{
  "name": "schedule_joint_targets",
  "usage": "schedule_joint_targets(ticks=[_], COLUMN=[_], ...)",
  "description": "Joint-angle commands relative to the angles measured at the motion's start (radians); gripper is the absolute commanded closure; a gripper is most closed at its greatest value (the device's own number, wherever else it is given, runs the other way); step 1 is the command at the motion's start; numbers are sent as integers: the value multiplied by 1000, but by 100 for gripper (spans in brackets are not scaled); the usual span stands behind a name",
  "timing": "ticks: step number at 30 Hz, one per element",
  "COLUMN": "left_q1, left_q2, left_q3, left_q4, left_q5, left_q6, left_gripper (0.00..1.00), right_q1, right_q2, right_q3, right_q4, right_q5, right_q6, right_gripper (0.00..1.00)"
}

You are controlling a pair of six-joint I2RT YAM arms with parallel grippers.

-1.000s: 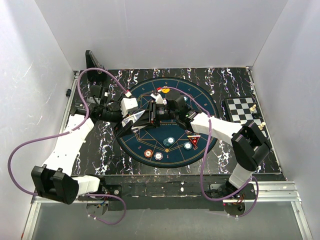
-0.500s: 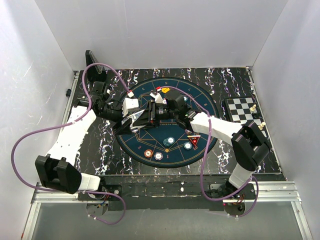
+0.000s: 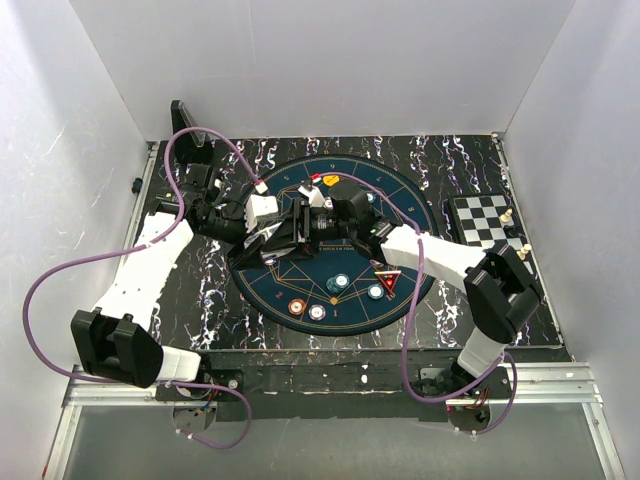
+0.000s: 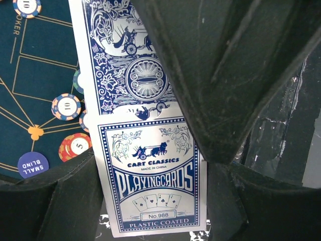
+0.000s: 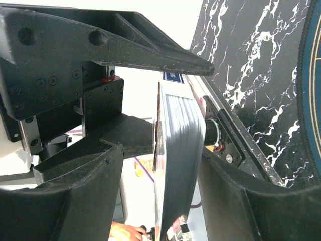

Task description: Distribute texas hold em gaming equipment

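Observation:
A blue-and-white pack of playing cards [image 4: 150,150] hangs above the round dark-blue poker mat [image 3: 290,285] where both grippers meet. My left gripper [image 4: 148,168] is shut on the pack, a finger pressed on each side. In the right wrist view the pack [image 5: 180,165] shows edge-on between the spread fingers of my right gripper [image 5: 160,170], with a gap on its left side. Striped poker chips [image 3: 342,281] and a red-black triangular marker [image 3: 387,278] lie on the mat's near half. In the top view my left gripper [image 3: 285,232] faces my right gripper [image 3: 305,226].
A chessboard [image 3: 485,218] with pieces sits at the right edge. A black upright stand [image 3: 185,120] is at the back left corner. More chips [image 4: 65,106] and a blue "small blind" button [image 4: 33,164] lie under the left wrist. White walls enclose the table.
My left gripper has shut on the card pack and the right gripper's jaws have opened around it. The left arm shifted slightly toward the back.

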Motion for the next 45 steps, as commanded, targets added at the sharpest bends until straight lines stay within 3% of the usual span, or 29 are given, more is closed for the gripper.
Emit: schedule_joint_targets(ticks=[1,8,12,18,23,34,45], left_q1=[-3,-3,-3,-6,-13,-27,-35], left_q2=[-26,-46,-36,-26,-25,-52,-92], left_q3=[11,17,19,37,46,42,-14], left_q4=[-48,-102,-114,-128,-155,-137,-88], left_q5=[39,64,76,76,53,35,62], left_q6=[20,50,50,57,82,79,51], left_gripper=[74,72,72,71,71,72,74], right_q1=[-29,-74,-64,-29,-26,-29,-52], right_q2=[-82,-126,-106,-69,-61,-44,-86], right_q3=[-20,-55,-15,94,111,102,80], right_q4=[-36,-95,-127,-311,-334,-357,-393], right_q5=[-3,3,-7,29,36,23,32], right_q6=[-66,-106,-122,-218,-222,-230,-253], right_gripper=[32,31,31,30,30,43,45])
